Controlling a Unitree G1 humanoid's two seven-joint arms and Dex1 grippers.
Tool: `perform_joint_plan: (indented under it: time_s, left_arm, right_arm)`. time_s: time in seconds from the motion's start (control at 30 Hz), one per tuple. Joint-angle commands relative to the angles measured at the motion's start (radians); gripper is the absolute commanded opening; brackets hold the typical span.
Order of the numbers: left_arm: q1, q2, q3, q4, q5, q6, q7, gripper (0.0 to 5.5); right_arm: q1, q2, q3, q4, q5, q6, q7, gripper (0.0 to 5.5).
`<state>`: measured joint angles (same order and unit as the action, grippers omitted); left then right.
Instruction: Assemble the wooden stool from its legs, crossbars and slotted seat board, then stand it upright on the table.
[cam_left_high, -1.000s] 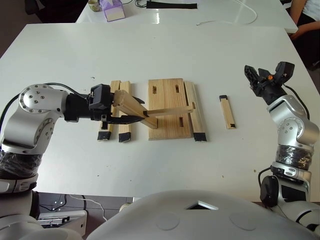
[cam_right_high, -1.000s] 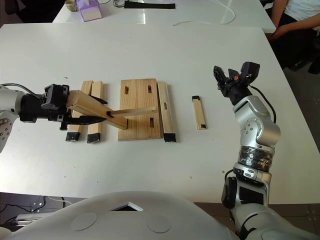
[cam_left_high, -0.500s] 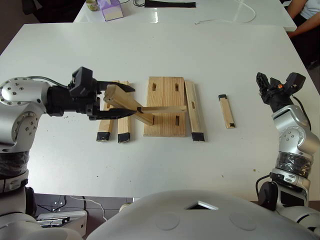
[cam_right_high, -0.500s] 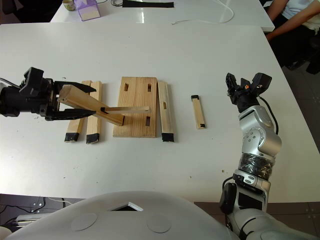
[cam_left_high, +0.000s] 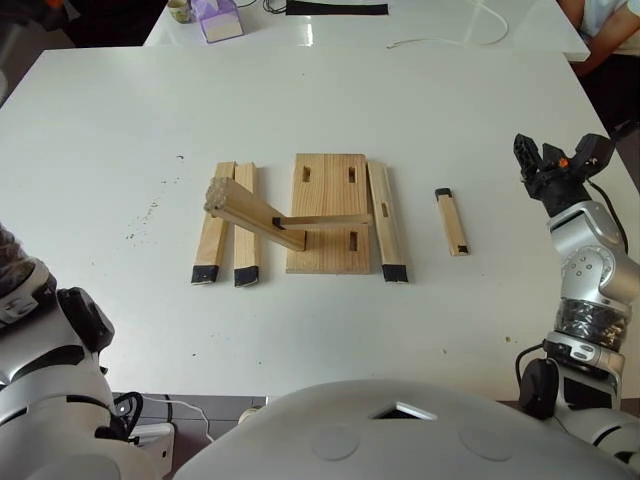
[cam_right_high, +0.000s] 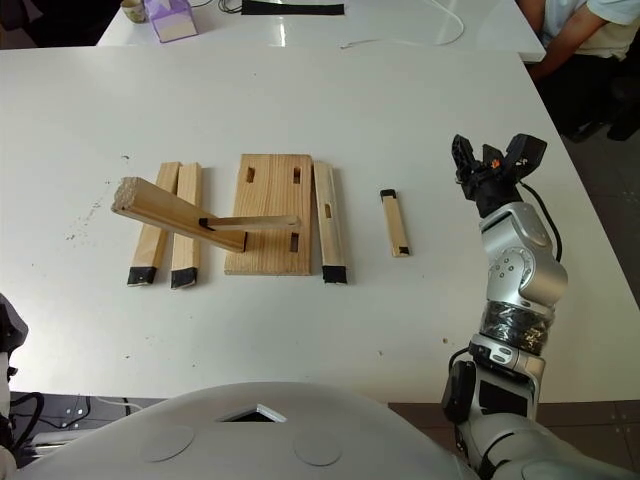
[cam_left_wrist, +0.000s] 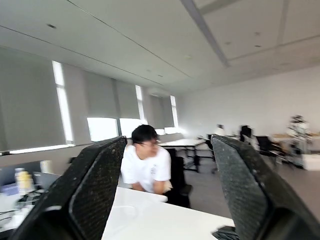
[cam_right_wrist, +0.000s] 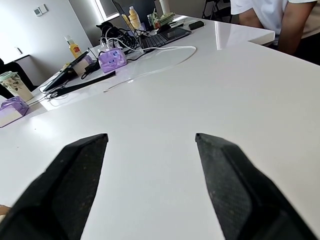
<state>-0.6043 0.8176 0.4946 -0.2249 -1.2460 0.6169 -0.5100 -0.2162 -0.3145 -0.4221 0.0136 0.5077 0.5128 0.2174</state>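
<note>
Left eye view: the slotted seat board (cam_left_high: 330, 195) lies flat at mid-table. A leg stands upright in one of its slots with a crossbar joined to it, and nothing grips them.
Joined pair: the leg stands up from the board's near-left slot, its free end high in the air. The crossbar reaches across the board towards the right-hand leg (cam_left_high: 385, 225).
Spare part: a short crossbar (cam_left_high: 452, 222) lies alone, further right.
Left gripper (cam_left_wrist: 167, 142): fingers spread, holding nothing, aimed out at the room.
Right gripper (cam_left_high: 555, 160): fingers spread, empty, raised by the table's right edge, well apart from the short crossbar.
Risk, joint: it looks only lightly seated. If you nudge the upright leg sideways, you may lever the crossbar out.
Risk, approach: spread fingers coming in low could knock the upright leg onto the loose legs and scatter them.
Risk, slots: a tilted leg may jam in the slot.
</note>
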Motion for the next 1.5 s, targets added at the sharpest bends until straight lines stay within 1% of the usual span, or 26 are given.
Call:
perform_joint_plan:
  time_s: [0.03, 0.07, 0.13, 0.23, 0.33, 0.43, 0.63, 0.83, 1.03, 1.17, 1.3, 1.4, 1.5]
  left_arm:
    - [0.242, -0.015, -0.118, 0.161, 0.401, -0.050, 0.183, 3.15]
    - [0.334, -0.041, -0.142, 0.197, 0.467, -0.082, 0.174, 3.15]
    - [0.469, -0.088, -0.151, 0.203, 0.511, -0.094, 0.154, 3.15]
    - [0.570, -0.126, -0.200, 0.156, 0.587, -0.108, 0.146, 3.15]
    - [0.684, -0.153, -0.258, 0.070, 0.664, -0.104, 0.143, 3.15]
    - [0.751, -0.168, -0.250, 0.037, 0.685, -0.079, 0.138, 3.15]
    - [0.802, -0.150, -0.232, -0.020, 0.658, 0.028, 0.089, 3.15]
    - [0.838, -0.138, -0.228, -0.098, 0.645, 0.113, 0.051, 3.15]
    - [0.824, -0.126, -0.250, -0.091, 0.704, 0.172, 0.074, 3.15]
    - [0.864, -0.145, -0.258, -0.090, 0.738, 0.177, 0.083, 3.15]
    - [0.927, -0.151, -0.263, -0.133, 0.745, 0.234, 0.090, 3.15]
    - [0.970, -0.148, -0.269, -0.155, 0.763, 0.282, 0.116, 2.79]
    - [0.942, -0.165, -0.278, -0.141, 0.792, 0.314, 0.163, 2.34]
  right_arm:
    - [-0.011, 0.037, -0.024, -0.040, 0.014, 0.008, -0.074, 3.23]
    - [-0.001, 0.054, -0.028, -0.057, 0.017, 0.008, -0.096, 3.23]
    - [0.031, 0.078, 0.000, -0.076, -0.008, 0.000, -0.115, 3.23]
    - [0.081, 0.110, 0.057, -0.063, -0.064, -0.030, -0.125, 3.23]
    - [0.081, 0.120, 0.069, -0.043, -0.082, -0.045, -0.133, 3.23]
    - [0.059, 0.105, 0.056, -0.017, -0.086, -0.059, -0.122, 3.23]
    - [0.065, 0.100, 0.021, 0.013, -0.082, -0.099, -0.126, 3.23]
    - [0.126, 0.140, 0.014, -0.031, -0.081, -0.123, -0.146, 3.23]
    - [0.177, 0.174, -0.008, -0.088, -0.054, -0.128, -0.169, 3.23]
    - [0.194, 0.184, -0.015, -0.113, -0.051, -0.122, -0.172, 3.23]
    - [0.214, 0.191, -0.018, -0.134, -0.046, -0.115, -0.178, 3.23]
    - [0.218, 0.189, -0.015, -0.138, -0.045, -0.108, -0.181, 3.23]
    - [0.211, 0.186, -0.020, -0.138, -0.042, -0.106, -0.189, 3.23]
